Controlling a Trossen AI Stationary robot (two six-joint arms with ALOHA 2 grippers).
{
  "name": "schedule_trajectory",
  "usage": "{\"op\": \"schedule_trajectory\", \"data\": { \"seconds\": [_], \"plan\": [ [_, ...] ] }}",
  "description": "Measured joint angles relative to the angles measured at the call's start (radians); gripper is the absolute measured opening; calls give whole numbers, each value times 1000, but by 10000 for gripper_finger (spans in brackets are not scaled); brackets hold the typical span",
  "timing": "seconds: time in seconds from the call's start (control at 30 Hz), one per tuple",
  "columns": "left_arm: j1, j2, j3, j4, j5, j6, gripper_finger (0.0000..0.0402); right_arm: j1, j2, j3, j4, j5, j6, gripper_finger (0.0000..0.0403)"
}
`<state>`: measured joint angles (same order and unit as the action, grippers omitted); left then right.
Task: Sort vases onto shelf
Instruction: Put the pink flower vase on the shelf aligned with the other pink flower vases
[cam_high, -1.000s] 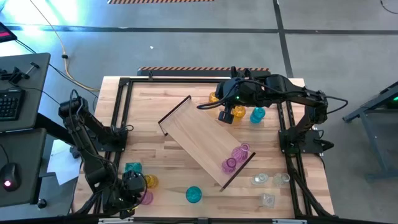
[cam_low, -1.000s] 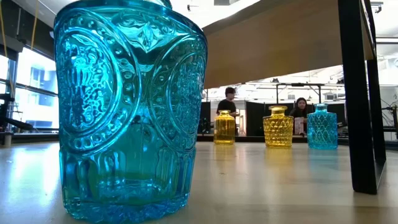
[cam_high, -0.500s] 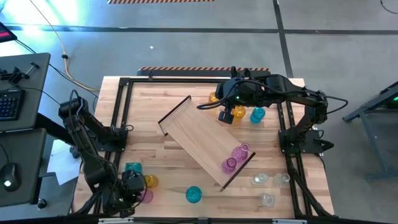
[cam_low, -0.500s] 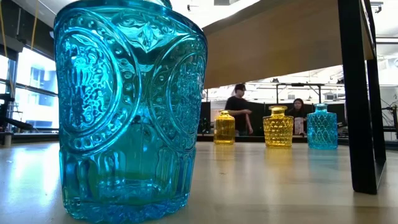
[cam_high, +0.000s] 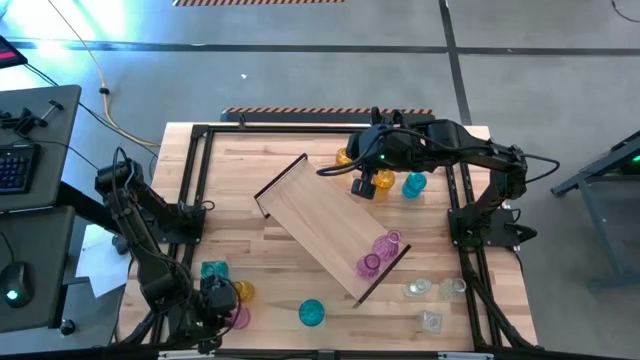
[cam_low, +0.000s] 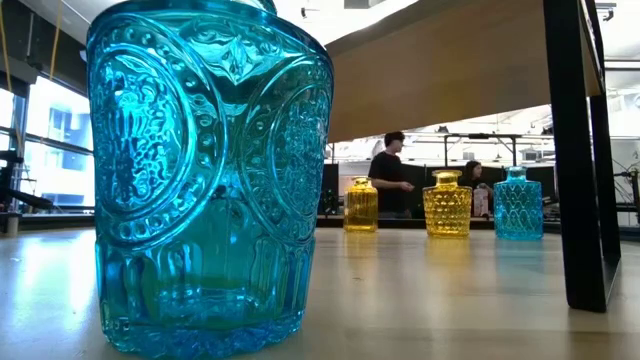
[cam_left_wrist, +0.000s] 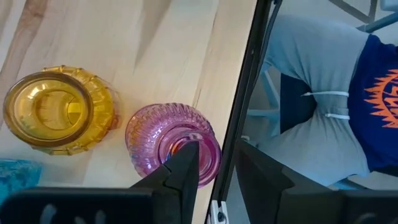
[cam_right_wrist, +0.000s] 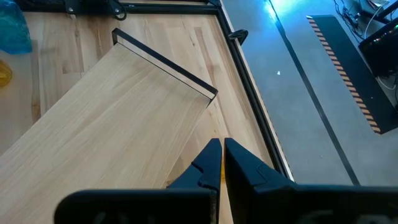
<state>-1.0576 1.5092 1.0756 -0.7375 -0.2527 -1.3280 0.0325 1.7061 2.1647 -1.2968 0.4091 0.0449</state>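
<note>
L gripper (cam_high: 222, 300) sat at the pink vase (cam_left_wrist: 173, 145), fingers apart astride its rim; advised centring before clamping. Shelf (cam_high: 330, 226) lay mid-table. R gripper (cam_right_wrist: 221, 163), fingers pressed together, empty, hovered at shelf's far end.

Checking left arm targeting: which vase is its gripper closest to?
The pink vase at the table's near-left corner, beside the black frame rail: one finger of the left gripper sits over its mouth. The amber vase next to it stands clear.
</note>
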Motion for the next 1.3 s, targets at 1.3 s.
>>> {"op": "schedule_trajectory", "data": {
  "seconds": [1.3],
  "plan": [
    [64, -18, 71, 36, 4, 259, 3, 10, 0, 0, 0, 0, -1, 0]
  ]
}}
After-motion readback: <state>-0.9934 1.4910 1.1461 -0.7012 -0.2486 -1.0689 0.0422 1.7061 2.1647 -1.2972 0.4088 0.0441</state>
